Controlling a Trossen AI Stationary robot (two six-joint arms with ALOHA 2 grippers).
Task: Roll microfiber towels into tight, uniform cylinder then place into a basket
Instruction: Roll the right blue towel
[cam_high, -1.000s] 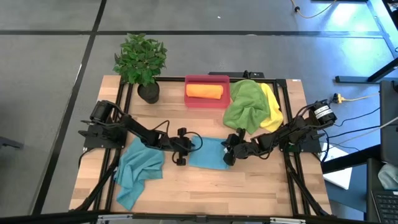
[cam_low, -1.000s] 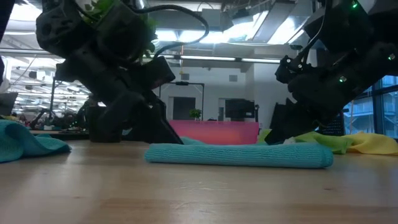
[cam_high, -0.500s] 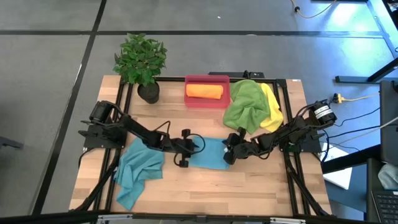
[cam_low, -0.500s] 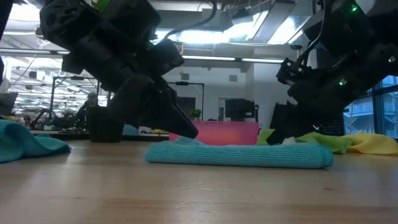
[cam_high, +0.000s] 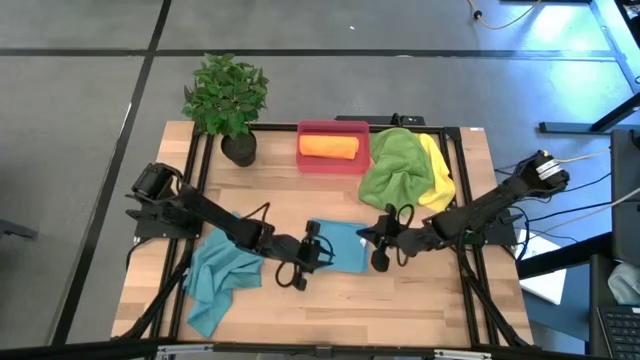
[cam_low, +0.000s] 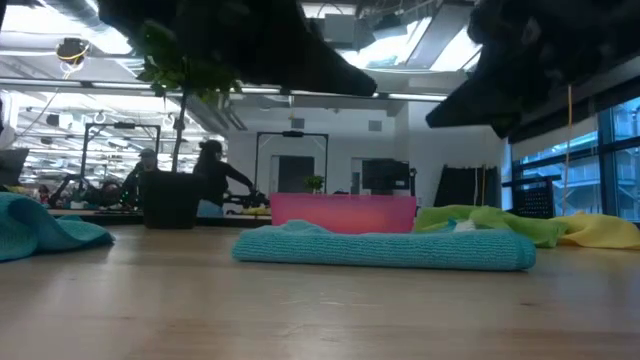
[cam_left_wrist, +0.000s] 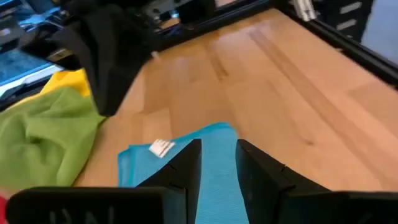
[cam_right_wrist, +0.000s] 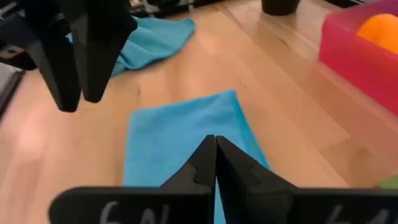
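Two grippers hang over the folded teal towel (cam_high: 338, 247) mid-frame, left gripper (cam_high: 318, 252) a little apart, right gripper (cam_high: 376, 243) clenched, both holding nothing, probably ready to roll it.

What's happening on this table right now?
Both arms hang over a folded teal towel lying flat mid-table; neither holds it. The left hand is at one end with a narrow gap between its fingers, the right hand shut at the other. One orange roll sits in the basket; green, yellow and another teal towel wait unrolled.
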